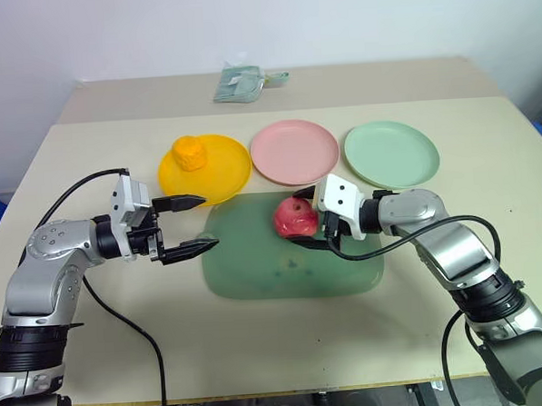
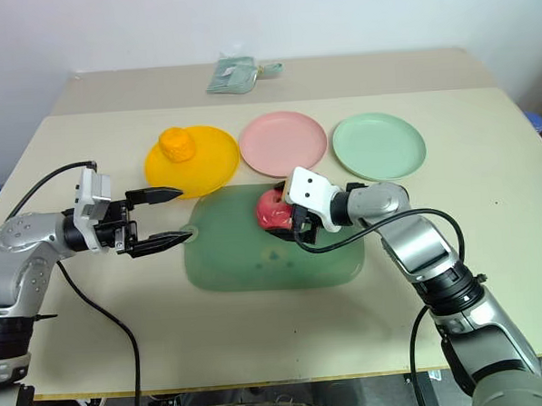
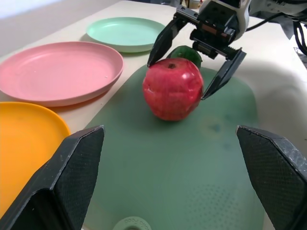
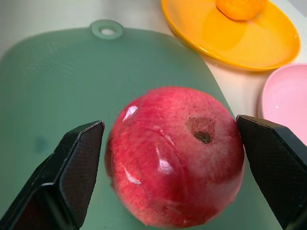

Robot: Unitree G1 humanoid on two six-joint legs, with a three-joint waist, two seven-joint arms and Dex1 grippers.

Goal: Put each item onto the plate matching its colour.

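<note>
A red-pink apple point(image 1: 293, 217) rests on the translucent green board point(image 1: 257, 276). My right gripper point(image 1: 299, 218) is open, with one black finger on each side of the apple and not closed on it. A dark green ball point(image 3: 186, 53) peeks out behind the apple, under the right gripper. The orange-yellow fruit point(image 1: 189, 154) lies on the yellow plate point(image 1: 219, 174). The pink plate point(image 1: 295, 151) and the pale green plate point(image 1: 391, 153) hold nothing. At the board's left edge my left gripper point(image 1: 208, 223) is open and holds nothing, pointing toward the apple.
A folded green cloth point(image 1: 239, 83) lies at the back of the table. The three plates stand in a row just behind the board. Black cables hang from both arms over the table's front half.
</note>
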